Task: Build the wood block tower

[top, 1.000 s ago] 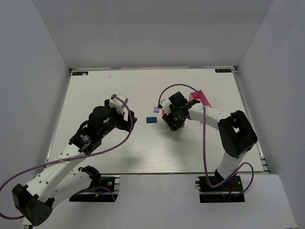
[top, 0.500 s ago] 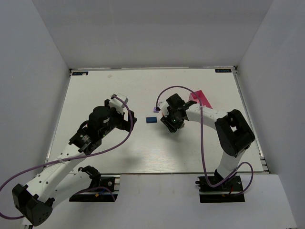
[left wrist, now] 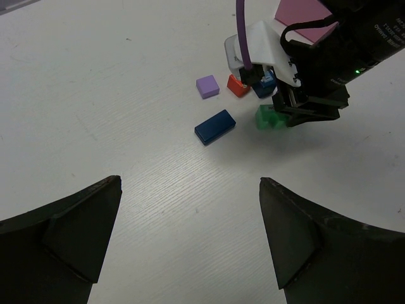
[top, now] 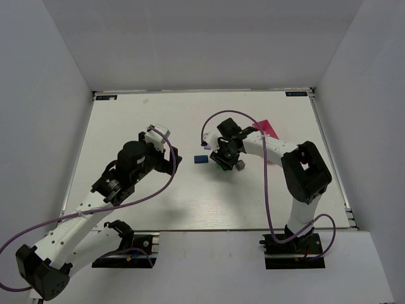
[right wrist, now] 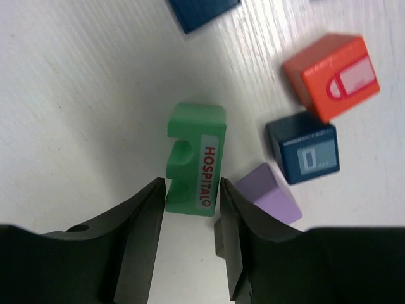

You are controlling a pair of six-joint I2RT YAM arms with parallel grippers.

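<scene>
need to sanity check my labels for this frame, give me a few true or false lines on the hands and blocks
1. The right hand has its fingers on either side of the green block. True.
2. The left hand holds the flat blue block. False: it is open and empty, and that block lies on the table.
3. The green block reads HOSPITAL. True.
4. The orange block sits on top of the green one. False: it lies apart from it on the table.
</scene>
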